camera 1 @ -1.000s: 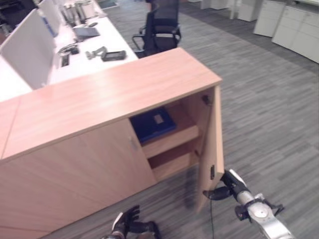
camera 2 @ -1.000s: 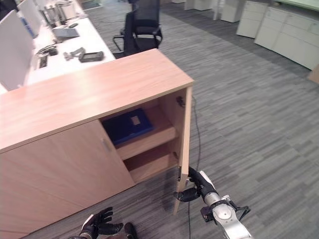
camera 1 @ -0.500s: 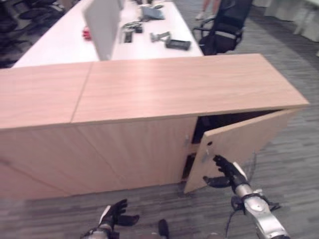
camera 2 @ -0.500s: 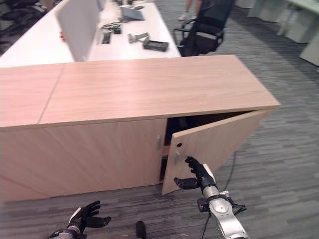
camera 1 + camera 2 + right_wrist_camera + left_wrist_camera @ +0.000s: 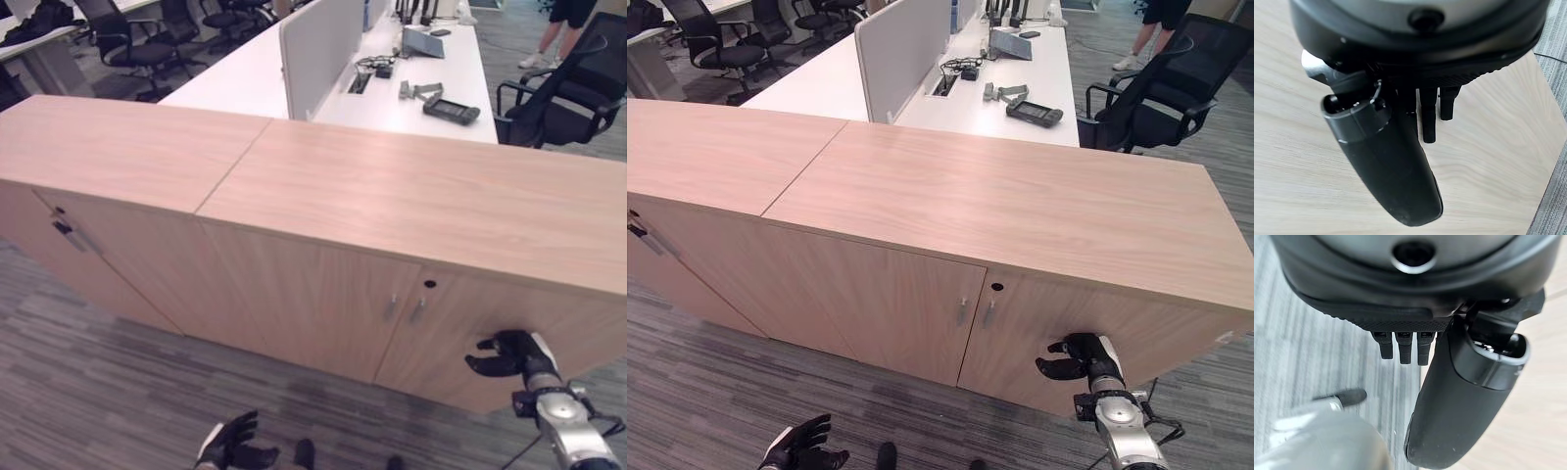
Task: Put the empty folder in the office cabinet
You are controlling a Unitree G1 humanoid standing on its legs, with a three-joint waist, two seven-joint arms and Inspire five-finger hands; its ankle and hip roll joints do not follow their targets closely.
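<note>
Low wooden office cabinet (image 5: 323, 294) stands on grey striped carpet floor (image 5: 98, 392), its doors closed

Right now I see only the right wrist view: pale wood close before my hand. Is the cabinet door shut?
Observer: Yes. The door lies flush with its neighbour. The right hand is open at its lower front.
Operator: Where is the handle?
Observer: The handle is a slim bar at the door's inner edge, higher than the hand and to the robot's left of it.
Operator: And the other hand?
Observer: The left hand is low over the carpet, fingers spread, holding nothing.
</note>
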